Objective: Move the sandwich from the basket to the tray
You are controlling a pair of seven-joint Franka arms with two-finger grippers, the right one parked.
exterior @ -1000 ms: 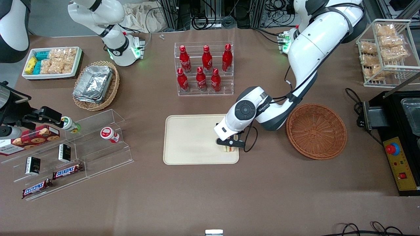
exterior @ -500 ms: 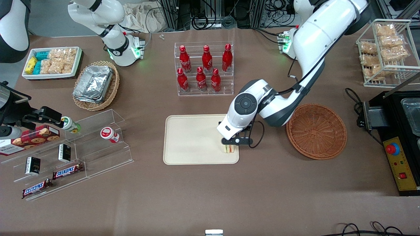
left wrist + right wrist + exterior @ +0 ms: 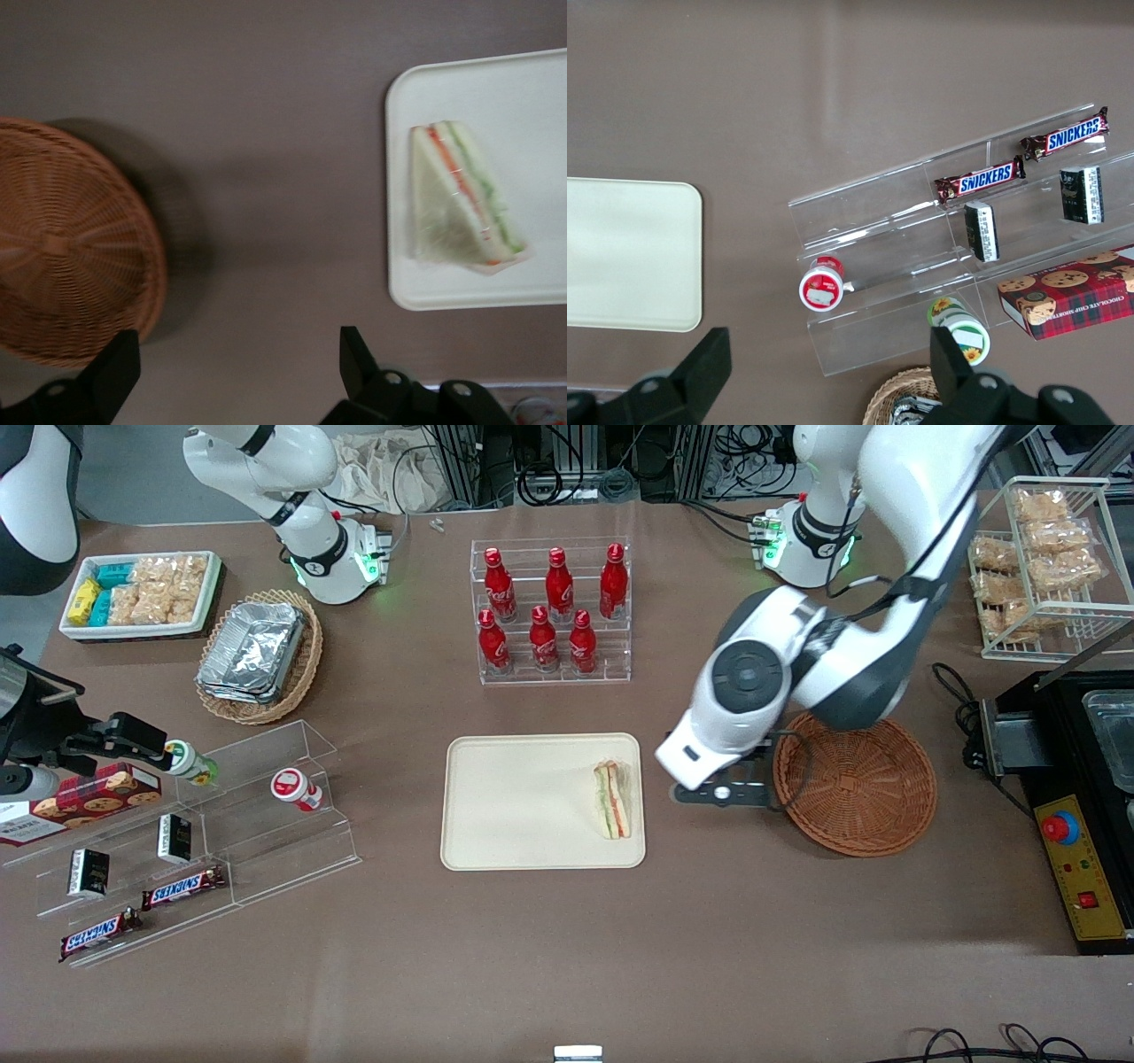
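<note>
The sandwich (image 3: 614, 799) lies flat on the cream tray (image 3: 523, 802), at the tray's end nearest the reddish-brown basket (image 3: 855, 779). It also shows in the left wrist view (image 3: 461, 197), on the tray (image 3: 540, 97). My left gripper (image 3: 719, 794) is open and empty, raised above the bare table between the tray and the basket. In the left wrist view the gripper (image 3: 235, 359) hangs over brown table with the basket (image 3: 71, 248) to one side. The basket holds nothing.
A clear rack of red bottles (image 3: 551, 607) stands farther from the front camera than the tray. A wire rack of snack packets (image 3: 1045, 558) and a black control box (image 3: 1076, 815) sit at the working arm's end. Clear shelves with snacks (image 3: 177, 841) lie toward the parked arm's end.
My left gripper has let go of the sandwich, risen and moved off the tray toward the basket. The sandwich now lies uncovered on the tray.
</note>
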